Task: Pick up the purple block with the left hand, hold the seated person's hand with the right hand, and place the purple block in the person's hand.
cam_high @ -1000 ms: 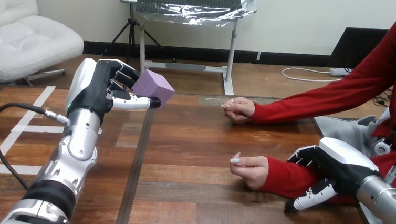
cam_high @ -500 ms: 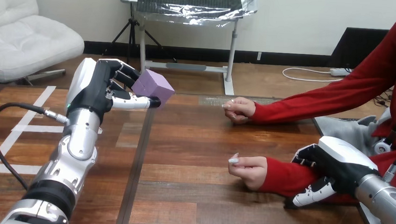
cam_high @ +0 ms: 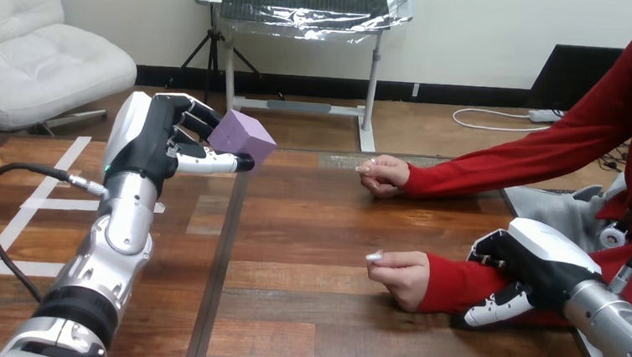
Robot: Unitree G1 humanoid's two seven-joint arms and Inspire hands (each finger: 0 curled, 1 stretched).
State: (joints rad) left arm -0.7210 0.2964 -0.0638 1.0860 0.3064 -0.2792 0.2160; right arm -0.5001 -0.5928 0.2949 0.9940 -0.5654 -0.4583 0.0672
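1. Barely anything has moved across the wooden tabletop in the last second. The whole scene has slid a touch, which looks like the head camera shifting and not the things.
2. The robot's left arm stands raised over the tabletop's left part as before, so I'd say the carry toward the person has not begun.
3. The person's nearer forearm, in its red sleeve, lies on the tabletop at the right. The right hand stays on it, fingers curled over the far side and thumb against the near side.
4. The left hand pinches the purple block between thumb and curled fingers, well apart from the person.
5. The person's nearer hand has dipped slightly and is loosely closed, offering no palm yet. The person's farther hand rests beyond it.
6. The purple block is held in the air, clear of the tabletop. The pickup looks done and the handover is still to come.
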